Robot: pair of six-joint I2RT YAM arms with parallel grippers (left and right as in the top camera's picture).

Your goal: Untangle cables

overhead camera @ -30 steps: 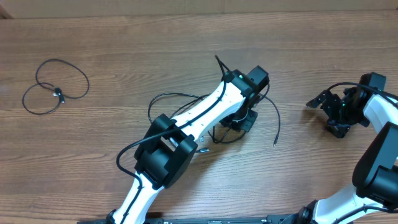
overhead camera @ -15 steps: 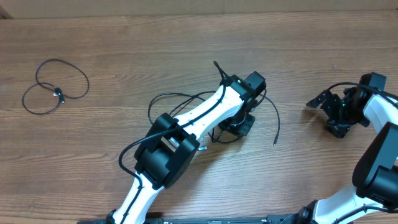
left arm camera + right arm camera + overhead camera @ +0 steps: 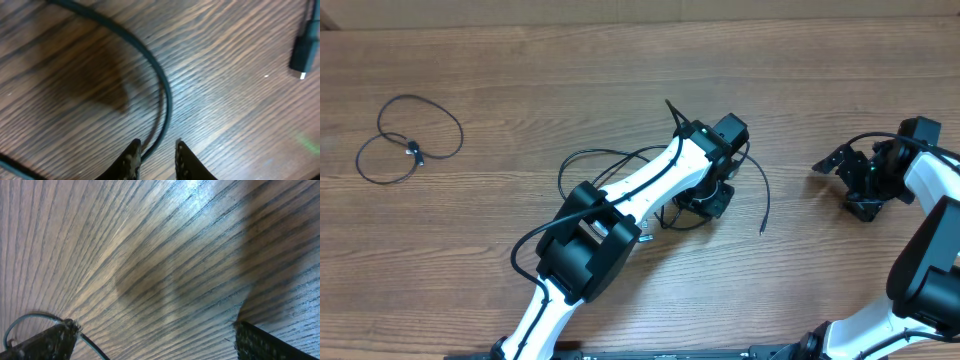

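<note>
A tangle of thin black cables (image 3: 765, 190) lies mid-table, partly hidden under my left arm. A separate looped cable (image 3: 412, 140) rests at the far left. My left gripper (image 3: 708, 200) is low over the tangle. In the left wrist view it (image 3: 157, 150) stands slightly open, and one black cable (image 3: 165, 95) curves down between the tips, close to the left finger (image 3: 131, 160). A small black plug end (image 3: 304, 52) lies at the upper right. My right gripper (image 3: 848, 185) sits to the right, apart from the cables, wide open (image 3: 155, 330) over bare wood.
The wooden table (image 3: 520, 60) stretches all around. A thin wire (image 3: 92, 347) runs past the right gripper's left finger (image 3: 45, 340). My left arm (image 3: 590, 240) crosses the table's middle diagonally, covering part of the tangle.
The left gripper's jaws have parted a little, and its wrist has shifted slightly to the left. The right arm has not moved.
</note>
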